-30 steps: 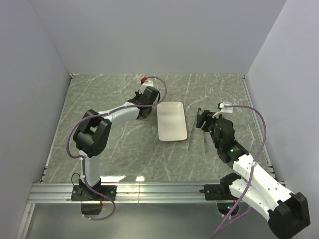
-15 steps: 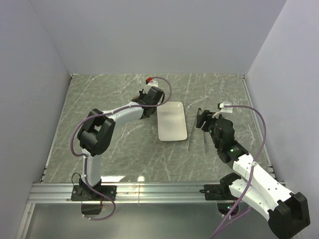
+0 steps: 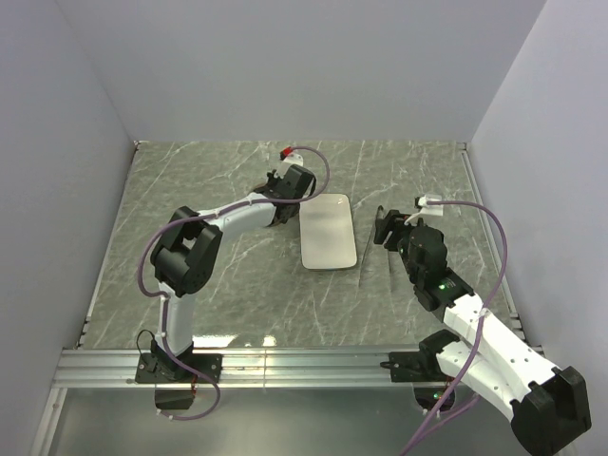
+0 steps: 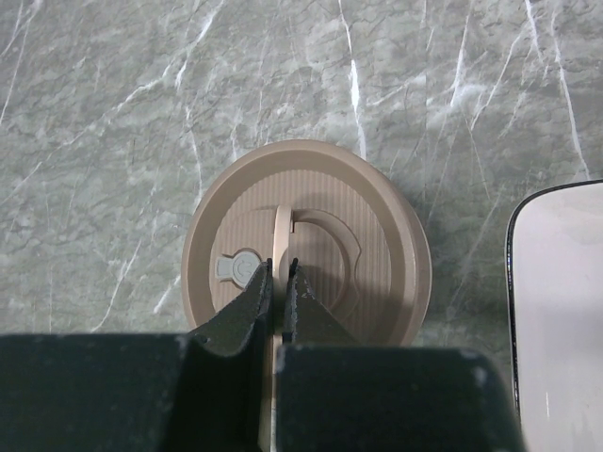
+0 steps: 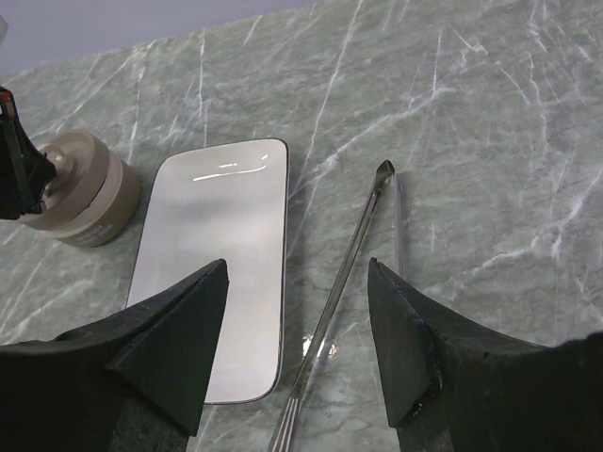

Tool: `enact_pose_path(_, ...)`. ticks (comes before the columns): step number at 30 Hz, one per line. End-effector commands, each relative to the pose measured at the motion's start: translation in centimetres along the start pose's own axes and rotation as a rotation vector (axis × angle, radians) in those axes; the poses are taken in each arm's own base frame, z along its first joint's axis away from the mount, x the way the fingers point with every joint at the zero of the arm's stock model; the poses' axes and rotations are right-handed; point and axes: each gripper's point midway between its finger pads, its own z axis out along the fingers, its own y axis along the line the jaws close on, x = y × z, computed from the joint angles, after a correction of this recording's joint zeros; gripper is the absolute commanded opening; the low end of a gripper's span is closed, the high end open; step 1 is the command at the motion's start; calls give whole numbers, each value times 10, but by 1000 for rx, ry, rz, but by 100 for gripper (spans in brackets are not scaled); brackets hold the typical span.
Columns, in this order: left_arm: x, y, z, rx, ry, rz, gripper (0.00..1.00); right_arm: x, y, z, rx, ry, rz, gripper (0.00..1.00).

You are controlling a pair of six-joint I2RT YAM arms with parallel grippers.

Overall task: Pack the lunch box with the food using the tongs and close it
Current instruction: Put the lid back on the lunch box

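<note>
1. Handle (image 4: 281, 226), thin and curved, on the round beige lidded lunch box (image 4: 377, 264) was pinched by the fully closed left gripper (image 4: 280, 275), perhaps to seat the lid.
2. Long dark metal tongs (image 5: 349, 273) were seen lying beside the white rectangular plate (image 5: 212, 273), under the partly open, empty right gripper (image 5: 297, 282).
3. Food was not seen.

Lab robot cell: plain pale walls (image 3: 285, 66) box in a marble-look tabletop (image 3: 228, 285); cabled left arm (image 3: 185, 261) and right arm (image 3: 480, 332) bolted to aluminium rail (image 3: 304, 366).
</note>
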Motion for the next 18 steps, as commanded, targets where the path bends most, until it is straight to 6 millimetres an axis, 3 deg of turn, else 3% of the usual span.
enact_pose_path(1,11,-10,4,20,30,35,0,-11,1,2,6,-37,16,68)
enact_pose_path(10,22,-15,-1,11,37,63,1,-10,-1,2,10,-39,18,68)
enact_pose_path(18,17,-11,-7,-6,9,40,28,-11,-1,2,14,-37,16,68)
